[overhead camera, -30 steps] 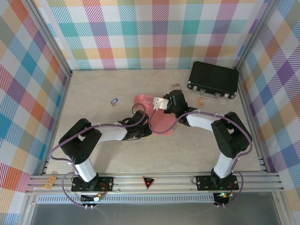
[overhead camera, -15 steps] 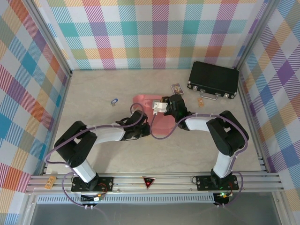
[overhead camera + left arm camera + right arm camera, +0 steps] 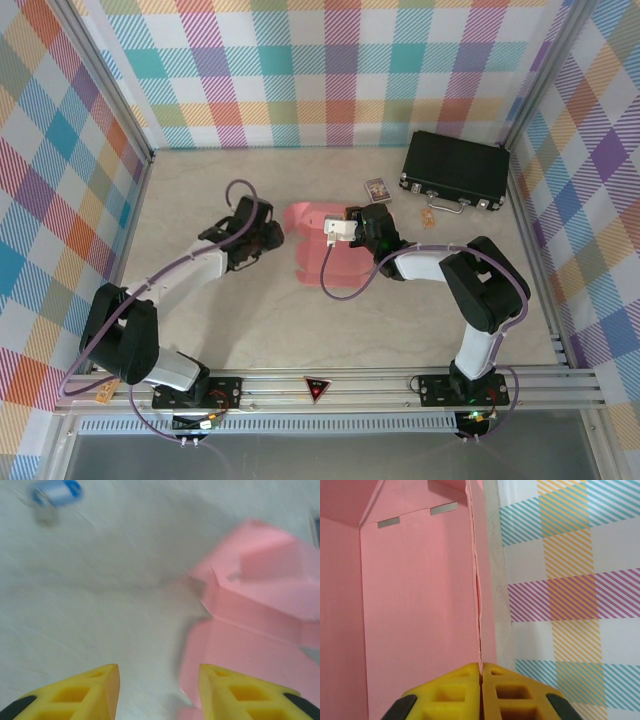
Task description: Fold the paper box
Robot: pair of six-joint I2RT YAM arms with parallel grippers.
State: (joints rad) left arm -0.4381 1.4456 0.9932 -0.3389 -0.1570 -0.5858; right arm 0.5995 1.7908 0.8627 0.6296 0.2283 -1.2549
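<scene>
Hovering over the worktop (image 3: 100,605), left end effector (image 3: 159,687) is spread and empty; paper box (image 3: 260,610) lies ahead and right of its tips; right end effector (image 3: 481,677) is pressed together, pinching an upright panel edge of the box directly ahead.

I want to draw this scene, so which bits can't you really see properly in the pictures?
- Box: in the top view, the right arm covers part of it. In the right wrist view, the frame edges cut it off.
- Blue thing: blurred in the left wrist view, too small in the top view to name.
- Card: top view, print too small to read.
- Right end effector: right wrist view, the bottom edge cuts off everything behind its fingertips.
</scene>
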